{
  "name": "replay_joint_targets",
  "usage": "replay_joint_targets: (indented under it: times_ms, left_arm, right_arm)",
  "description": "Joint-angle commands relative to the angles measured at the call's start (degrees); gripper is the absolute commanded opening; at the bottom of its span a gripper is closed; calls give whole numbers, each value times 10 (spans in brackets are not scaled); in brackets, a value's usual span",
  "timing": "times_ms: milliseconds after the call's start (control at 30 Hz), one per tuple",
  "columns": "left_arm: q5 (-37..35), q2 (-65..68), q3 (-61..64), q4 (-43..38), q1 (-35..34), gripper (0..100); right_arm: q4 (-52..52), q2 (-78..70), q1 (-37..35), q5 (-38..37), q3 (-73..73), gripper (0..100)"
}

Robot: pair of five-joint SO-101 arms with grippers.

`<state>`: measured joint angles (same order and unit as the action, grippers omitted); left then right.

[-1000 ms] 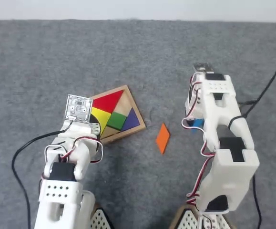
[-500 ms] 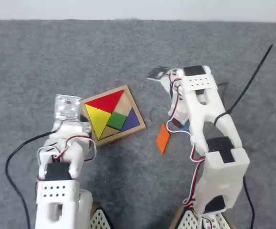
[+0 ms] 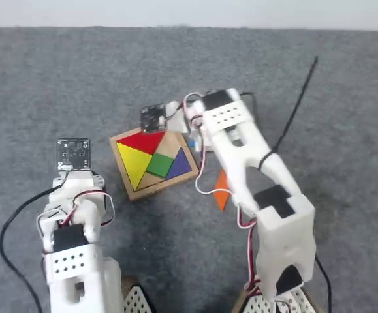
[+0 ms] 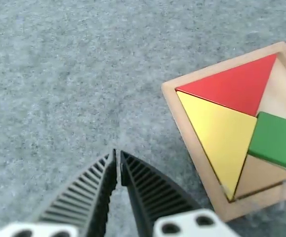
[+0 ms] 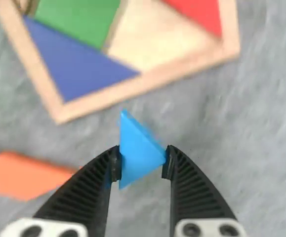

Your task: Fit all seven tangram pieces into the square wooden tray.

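The square wooden tray [image 3: 166, 185] lies left of centre with a red triangle [image 3: 143, 140], a yellow triangle [image 3: 133, 163], a green square [image 3: 158, 164] and a dark blue triangle [image 3: 181, 165] in it. My right gripper [image 5: 142, 153] is shut on a light blue triangle [image 5: 138, 148], just off the tray's rim [image 5: 147, 81] by its right corner [image 3: 192, 140]. An orange parallelogram [image 3: 220, 190] lies on the cloth right of the tray, partly under the right arm. My left gripper [image 4: 118, 154] is shut on nothing over the cloth left of the tray [image 4: 196, 148].
Grey cloth covers the whole table. The right arm [image 3: 254, 169] stretches from the front edge across the orange piece toward the tray. The left arm [image 3: 71, 222] stands at the front left. A black cable [image 3: 299, 98] runs behind the right arm.
The right arm has swung left from the table's right side to the tray, carrying the light blue triangle. The left arm has drawn back left, off the tray.
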<state>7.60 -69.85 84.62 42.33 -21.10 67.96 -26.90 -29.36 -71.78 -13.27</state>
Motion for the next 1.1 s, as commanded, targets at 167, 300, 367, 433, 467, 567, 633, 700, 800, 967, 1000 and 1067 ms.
replay_joint_targets:
  times_ms: [167,300,367,433,467,567,633,700,800,967,1000,1067]
  left_arm:
    - [5,-11,-5,-15,-5,12]
    - [4,-11,-6,-15,-5,12]
    - [3,-11,-6,-15,-5,12]
    - [3,-11,-6,-15,-6,12]
    - [3,-11,-6,-15,-6,12]
    - [3,-11,-6,-15,-6,12]
    - [3,-11,-6,-15,-6,12]
    - [3,-11,-6,-15,-6,12]
    - [3,-11,-6,-15,-6,12]
    - [3,-11,-6,-15,-6,12]
    - [3,-11,-6,-15,-6,12]
    - [3,-11,-6,-15,-6,12]
  right_arm:
    - [-41,-10,-50,-55,-47,60]
    - [-63,-10,-58,15,-65,59]
    - [-87,-8,-61,112,-70,59]
    - [-96,-7,-66,234,-84,58]
    - [-97,-8,-66,306,-94,58]
    - [-101,-10,-66,522,-116,58]
    - [-104,-11,-65,636,-120,59]
    - [-109,-11,-65,715,-120,63]
    - [-109,-8,-69,806,-120,74]
    - [-102,-10,-69,944,-114,163]
    - [-94,-10,-71,964,-113,148]
    - [-89,-9,-79,1006,-113,99]
